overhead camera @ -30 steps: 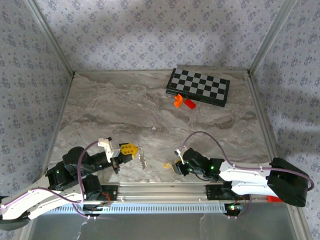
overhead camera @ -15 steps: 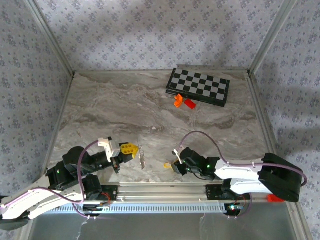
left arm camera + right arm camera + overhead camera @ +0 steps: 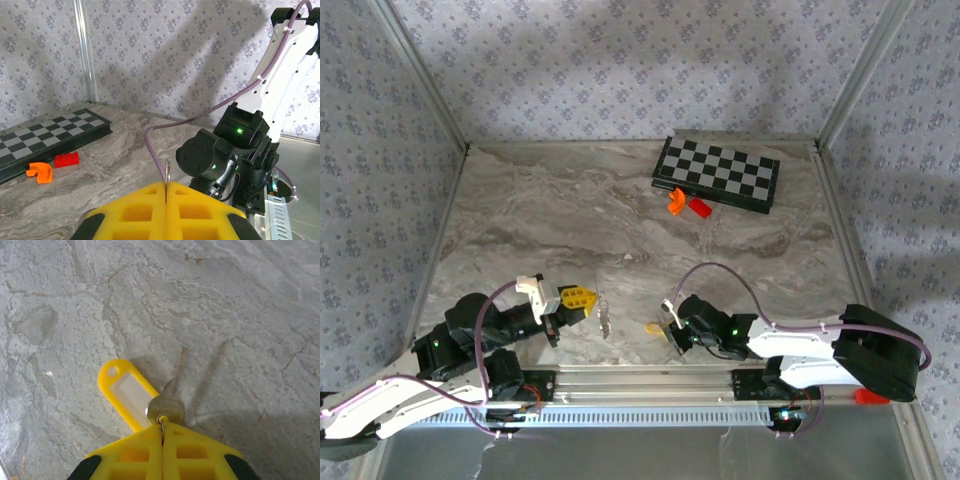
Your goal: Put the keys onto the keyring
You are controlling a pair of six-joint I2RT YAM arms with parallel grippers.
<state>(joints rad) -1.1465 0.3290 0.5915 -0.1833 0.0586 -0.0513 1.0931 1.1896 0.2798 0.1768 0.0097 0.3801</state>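
My left gripper (image 3: 584, 298) is shut on the thin metal keyring (image 3: 167, 172), which stands edge-on above the yellow pads (image 3: 140, 210). Silver keys (image 3: 604, 319) hang from it well above the table. To the right, my right gripper (image 3: 670, 334) sits low at the table's near edge, shut on the small wire ring (image 3: 162, 423) that passes through the head of a brass key (image 3: 167, 407). A yellow tag (image 3: 126, 391) with a clear window lies flat on the marble beside that key, the tag (image 3: 653, 328) pointing toward the left gripper.
A folded chessboard (image 3: 718, 173) lies at the back right, with an orange curved piece (image 3: 675, 201) and a red brick (image 3: 700, 207) in front of it. The right arm's black wrist (image 3: 235, 155) and purple cable are close ahead of the left gripper.
The right gripper's jaws have closed onto the key's small ring, and the arm has shifted slightly left. The left gripper holds still with the keyring.
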